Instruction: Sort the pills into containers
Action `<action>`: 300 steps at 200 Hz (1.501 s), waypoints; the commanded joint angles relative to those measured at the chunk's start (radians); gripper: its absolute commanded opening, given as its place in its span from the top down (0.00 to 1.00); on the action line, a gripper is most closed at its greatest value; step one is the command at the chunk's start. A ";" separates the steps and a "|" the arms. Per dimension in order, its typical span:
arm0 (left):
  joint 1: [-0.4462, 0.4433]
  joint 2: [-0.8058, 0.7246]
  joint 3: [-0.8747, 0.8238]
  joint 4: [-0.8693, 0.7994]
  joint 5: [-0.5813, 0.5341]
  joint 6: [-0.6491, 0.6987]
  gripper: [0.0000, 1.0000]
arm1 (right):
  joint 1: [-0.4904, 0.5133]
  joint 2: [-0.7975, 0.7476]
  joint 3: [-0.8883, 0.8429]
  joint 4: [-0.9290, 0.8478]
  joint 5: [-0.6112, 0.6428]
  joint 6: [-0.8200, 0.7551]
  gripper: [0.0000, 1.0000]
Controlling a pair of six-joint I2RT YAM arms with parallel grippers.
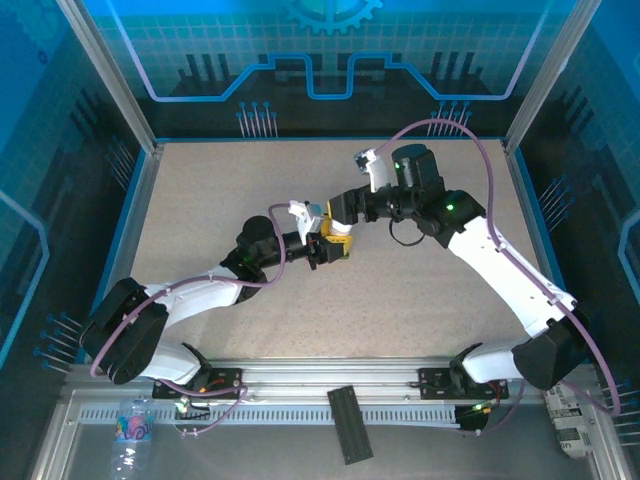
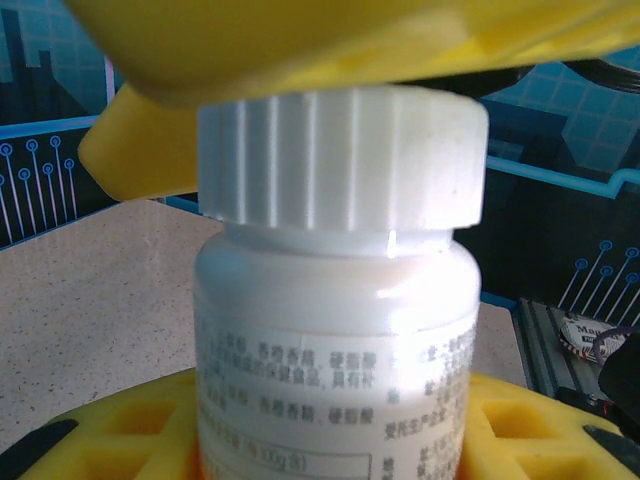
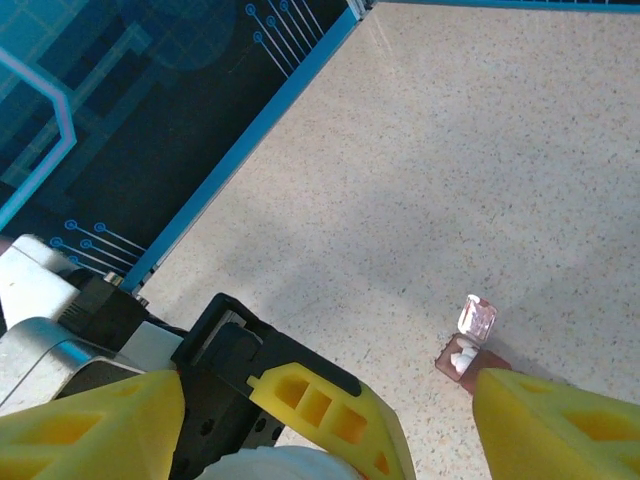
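Observation:
A white bottle [image 2: 335,330] with a ribbed white cap [image 2: 340,155] stands upright between my left gripper's [image 2: 330,440] yellow fingers [image 2: 100,430], which are shut on its body. My right gripper [image 3: 330,385] hangs over the cap [image 3: 270,465], open, one yellow finger [image 3: 90,430] on each side of it with a gap left. In the top view the two grippers meet at mid-table, left [image 1: 320,250] and right [image 1: 340,235]. The containers [image 3: 470,365] lie on the table beyond; one dark red compartment shows, lid [image 3: 477,316] up, with white pills [image 3: 462,352] inside. The remaining compartments are hidden behind my right finger.
Blue enclosure walls [image 3: 250,130] ring the speckled table [image 1: 420,300]. A black flat strip [image 1: 350,422] lies on the near rail and a plastic water bottle [image 1: 133,430] stands at the front left corner outside the table.

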 commanded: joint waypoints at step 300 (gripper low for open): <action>-0.007 -0.001 0.041 -0.014 0.056 0.036 1.00 | -0.010 -0.015 0.076 -0.250 -0.123 -0.177 0.56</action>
